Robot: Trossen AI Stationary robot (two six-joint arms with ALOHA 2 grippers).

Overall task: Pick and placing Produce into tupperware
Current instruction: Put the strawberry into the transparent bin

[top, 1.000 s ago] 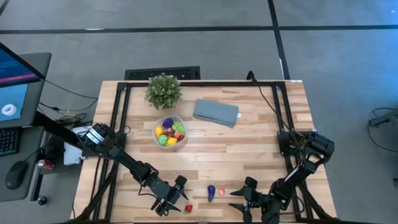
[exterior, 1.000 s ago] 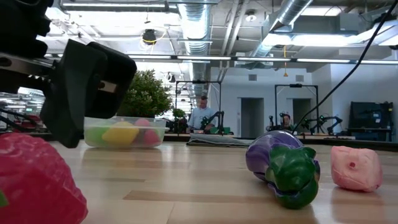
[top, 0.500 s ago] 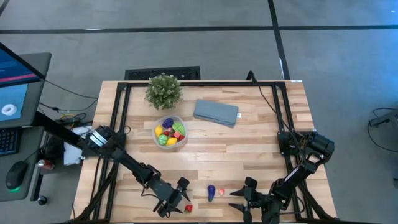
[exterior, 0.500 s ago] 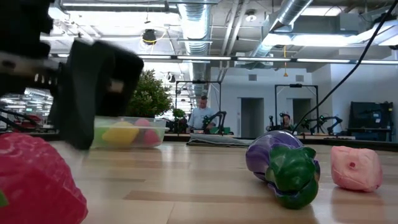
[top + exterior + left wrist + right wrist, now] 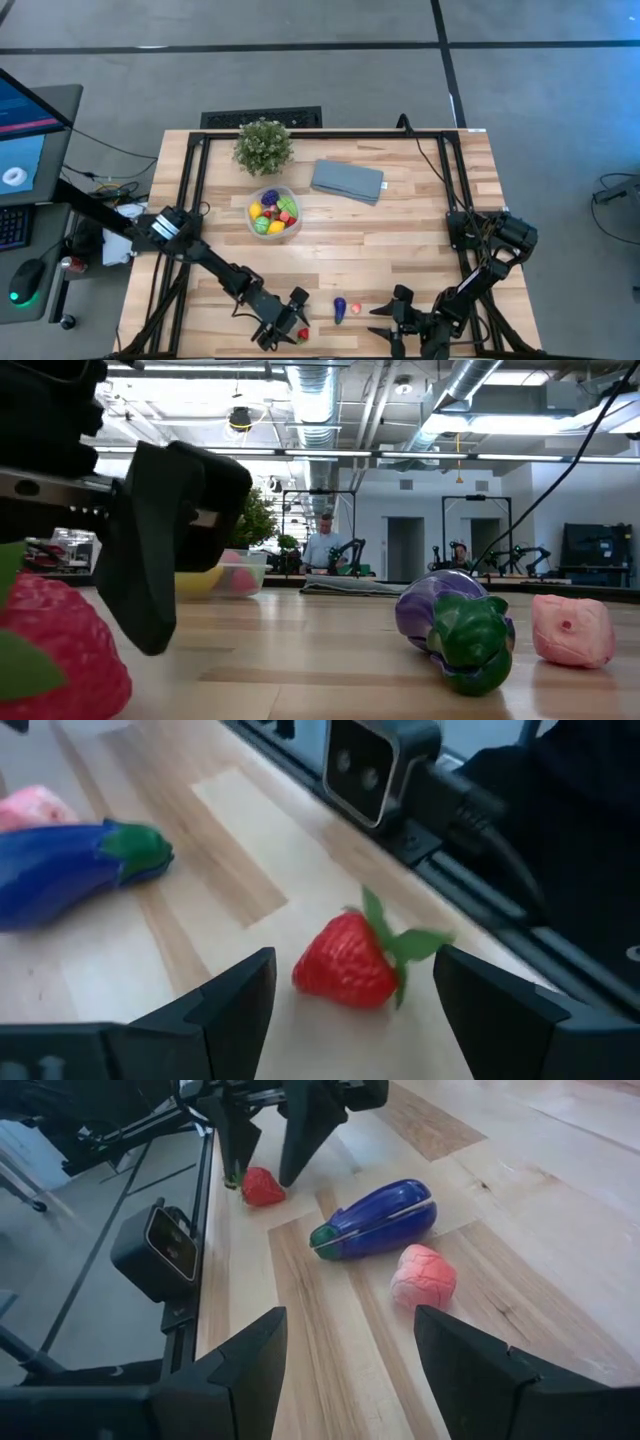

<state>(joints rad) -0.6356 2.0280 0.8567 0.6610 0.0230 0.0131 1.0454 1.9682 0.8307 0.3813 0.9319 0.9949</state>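
**Left pincer spread around the strawberry at the worktop's near edge**

At the near edge of the wooden worktop (image 5: 420,215), the left pincer (image 5: 290,322) hangs low over a red toy strawberry (image 5: 303,335), its two dark fingers (image 5: 236,1000) spread apart with the berry lying between their tips. The left wrist view shows the strawberry on its side on the wood, green leaves pointing toward the worktop's edge, with a gap on either side between it and the fingers; nothing is gripped. In the low view the strawberry (image 5: 55,650) fills the near corner and one dark finger stands just beside it.

A little way along the same edge lie a purple-blue eggplant (image 5: 340,309) with a green cap and, just beyond it, a pink fruit (image 5: 356,310); the two are near each other but not touching. The right pincer (image 5: 392,322) waits close to the pink fruit, fingers wide apart and empty.

The tupperware (image 5: 273,212) sits well apart from all this, toward the middle of the worktop, already holding yellow, green, purple and red produce. A potted plant (image 5: 263,145) stands behind it, and a folded grey-blue cloth (image 5: 347,181) lies beside it.
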